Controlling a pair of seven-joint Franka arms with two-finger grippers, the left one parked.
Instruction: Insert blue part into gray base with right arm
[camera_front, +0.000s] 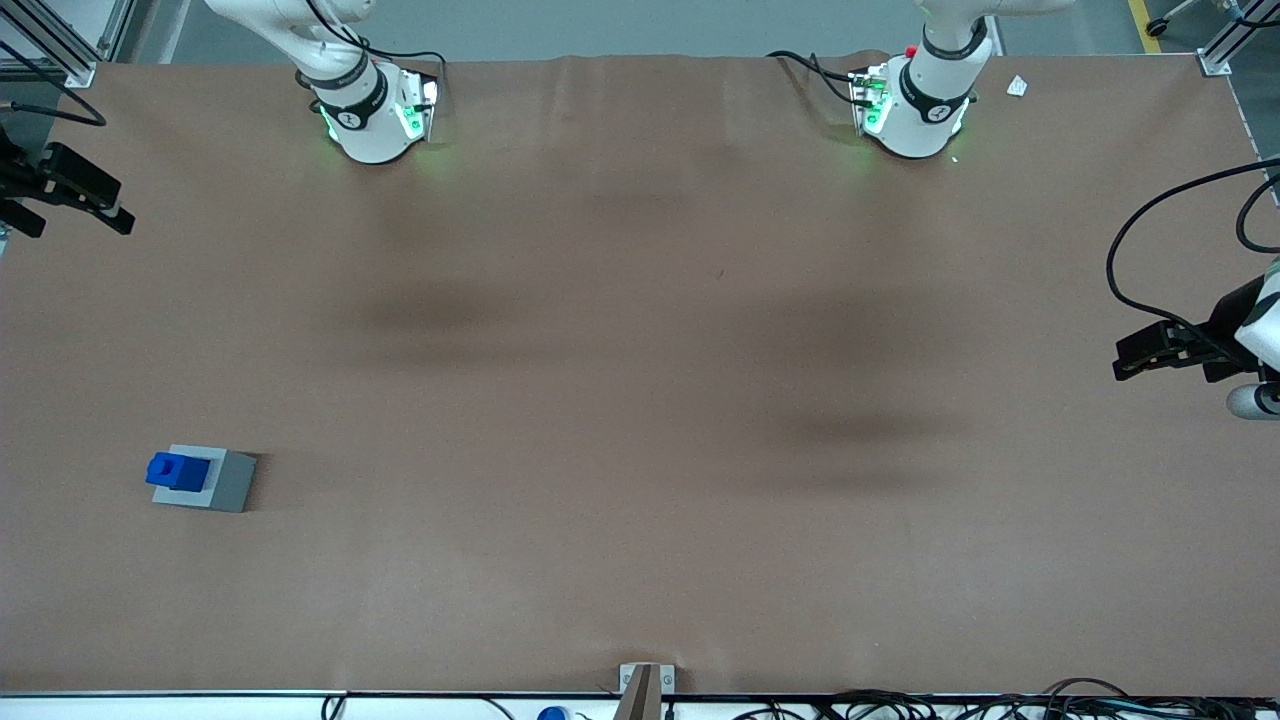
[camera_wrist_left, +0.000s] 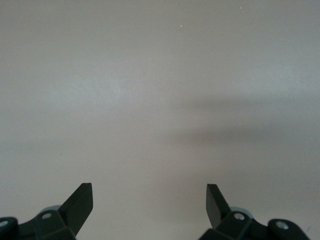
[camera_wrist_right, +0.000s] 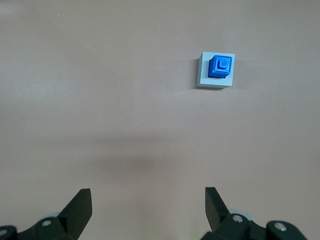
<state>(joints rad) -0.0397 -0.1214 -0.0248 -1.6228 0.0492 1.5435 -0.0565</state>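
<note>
Brown matting covers the whole table (camera_front: 640, 400), bare apart from one small stack toward the working arm's end. That stack is the blue part (camera_front: 178, 470) sitting on the gray base (camera_front: 215, 480); the wrist view shows the part (camera_wrist_right: 221, 67) in the base (camera_wrist_right: 216, 71) with gray rim visible around most of it, though it sits toward one corner, not centred. Whether it is pressed fully down into the recess cannot be told, since it stands well proud of the base. By that look the insertion seems done or nearly so, and what may remain is only a check of seating. The gripper (camera_front: 75, 190) hangs at the table's edge, raised, well apart from the stack and holding nothing; in its own camera the gripper (camera_wrist_right: 148, 207) has its jaws spread wide with only bare mat between them, and the stack lies well ahead of them and off to one side of their centre line. Room for moving is generous: nothing lies between jaws and stack. The stack is near the table's side edge, so any approach there has less margin than toward mid-table.
</note>
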